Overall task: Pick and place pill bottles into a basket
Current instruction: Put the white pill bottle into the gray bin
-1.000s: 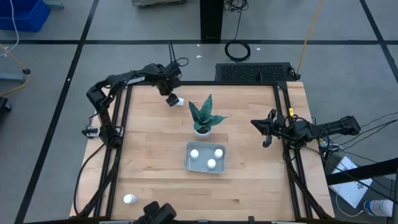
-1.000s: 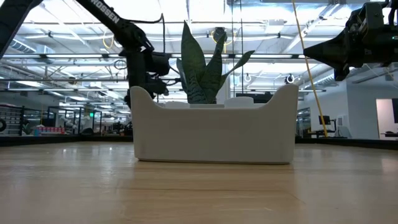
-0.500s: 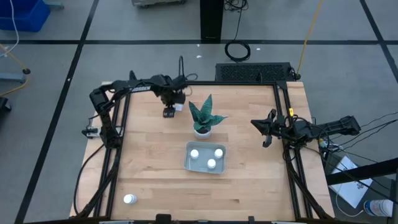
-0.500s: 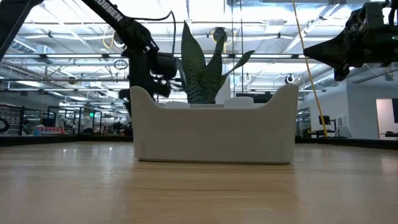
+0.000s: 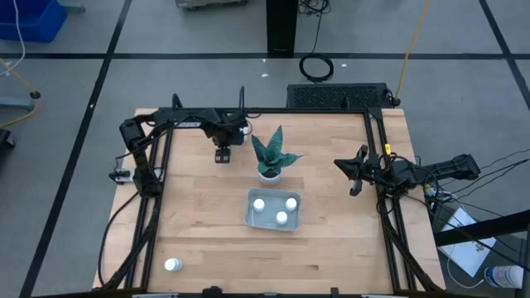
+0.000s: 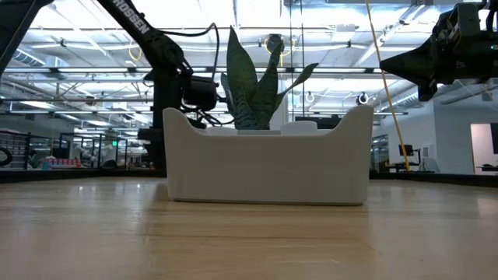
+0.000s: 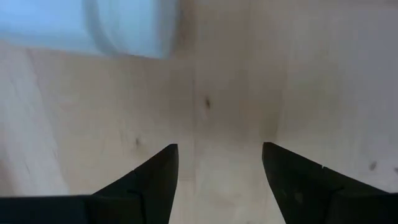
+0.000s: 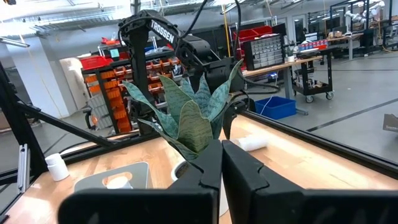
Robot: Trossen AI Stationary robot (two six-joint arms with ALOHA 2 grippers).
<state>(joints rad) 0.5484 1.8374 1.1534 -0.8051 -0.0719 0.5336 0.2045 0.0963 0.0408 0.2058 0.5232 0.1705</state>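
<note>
My left gripper point(image 5: 222, 155) points down, low over the wood at the far left, left of the plant, and is open. Bare table shows between its fingers point(image 7: 155, 180). One pill bottle point(image 7: 127, 25) lies on its side just beyond the fingertips; in the right wrist view this bottle point(image 8: 252, 143) rests on the table behind the plant. In the high view the arm hides it. The basket point(image 5: 250, 215) holds three upright bottles point(image 5: 259, 204). Another bottle point(image 5: 172, 265) stands at the near left corner. My right gripper point(image 5: 354, 175) hangs shut at the right side.
A small white pot with a green spiky plant point(image 5: 270, 157) stands between my left gripper and the basket, close to the gripper's right. In the low view the basket wall point(image 6: 268, 167) hides the left gripper's fingers. Open wood lies left of and in front of the basket.
My left gripper has come toward the table's near edge and gone down, rolling about its own axis as it went. It now stands beside the lying bottle, which the arm covers in the high view.
</note>
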